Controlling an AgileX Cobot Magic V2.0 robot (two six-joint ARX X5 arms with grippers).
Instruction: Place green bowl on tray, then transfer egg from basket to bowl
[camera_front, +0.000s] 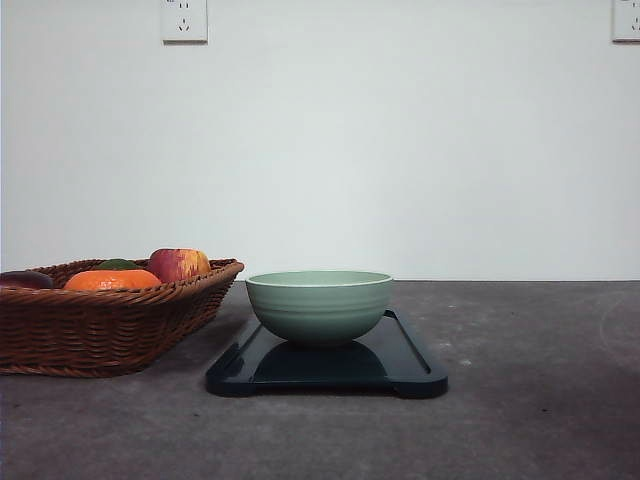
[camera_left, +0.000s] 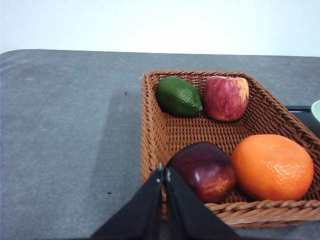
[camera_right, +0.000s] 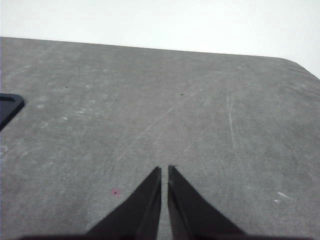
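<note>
Pale sage-green ridged green bowl (camera_front: 319, 306) on glossy dark tray (camera_front: 415, 365) (both tools pinched together, empty)

You face a plain white wall (camera_front: 400, 150) carrying two power sockets (camera_front: 184, 20), behind a scuffed dark grey tabletop (camera_front: 540, 400), evenly lit.

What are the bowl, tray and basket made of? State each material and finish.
Green bowl: likely glazed ceramic, with a soft sheen and ridged sides. Tray: probably plastic or lacquer, dark and glossy enough to reflect the bowl. Basket: woven wicker or rattan, brown, with visible strands and a braided rim.
</note>
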